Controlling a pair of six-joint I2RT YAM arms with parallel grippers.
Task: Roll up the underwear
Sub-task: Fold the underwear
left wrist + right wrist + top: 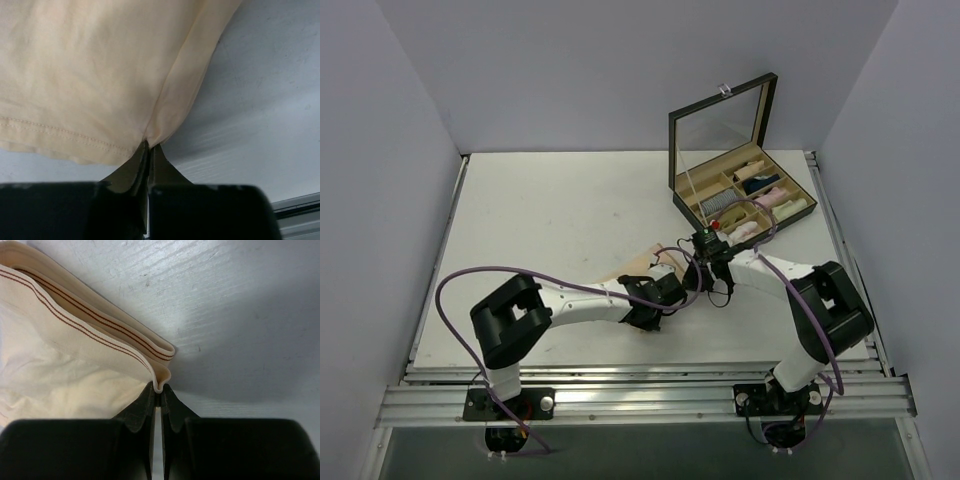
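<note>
1. Peach-beige thin cloth underwear (638,266) sits mid-table on the white tabletop (540,220). In the top view it's mostly hidden under both wrists. It's near, but apart from, the dark open box w/ mirror lid (686,207) that holds cloth rolls (760,195).
2. The left gripper (149,147) has its jaws squeezed together on a small pinch at the hem corner, and the cloth fans away from the tips.
3. The right gripper (159,387) has its jaws closed on the folded end of the cream waistband w/ red-brown stripes (100,325). Only a thin lip is caught.
4. Step, as I judge it: both ends are held, prob. to straighten or fold before rolling. No roll has formed yet.
5. Risks:
   - Right grip is shallow, so a tug or lift could pull the lip out and the layers would spring apart.
   - If the arms pull unevenly, the fabric skews and the roll comes out crooked.
   - Thin cloth may drag or bunch on the table instead of turning over.
   - The wrists are v. close together, so the cables or fingers could clash.
</note>
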